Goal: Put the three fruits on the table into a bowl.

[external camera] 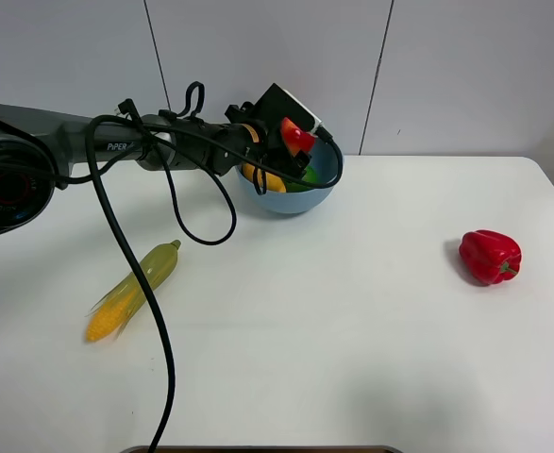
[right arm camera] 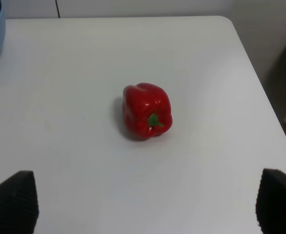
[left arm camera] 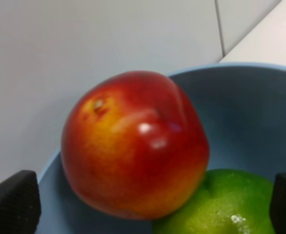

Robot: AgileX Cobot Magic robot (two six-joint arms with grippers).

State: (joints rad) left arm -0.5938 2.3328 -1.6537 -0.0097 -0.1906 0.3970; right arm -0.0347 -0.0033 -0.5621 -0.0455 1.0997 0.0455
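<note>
The light-blue bowl (external camera: 328, 184) stands at the back of the white table (external camera: 352, 330). My left gripper (external camera: 295, 151) hangs over it, fingers wide apart. The red apple (external camera: 295, 135) with yellowish patches is at the bowl's rim level between the fingers. In the left wrist view the apple (left arm camera: 133, 146) touches neither fingertip (left arm camera: 11, 204) and sits against the green lime (left arm camera: 230, 204) inside the bowl (left arm camera: 240, 112). The yellow-orange mango (external camera: 262, 179) lies in the bowl's left side, partly hidden by the gripper. My right gripper (right arm camera: 143, 204) is open and empty, out of the exterior high view.
A corn cob with green husk (external camera: 133, 289) lies on the table's left. A red bell pepper (external camera: 490, 256) lies at the right, in front of my right gripper (right arm camera: 146, 110). The left arm's black cable (external camera: 154, 321) hangs over the table's left part.
</note>
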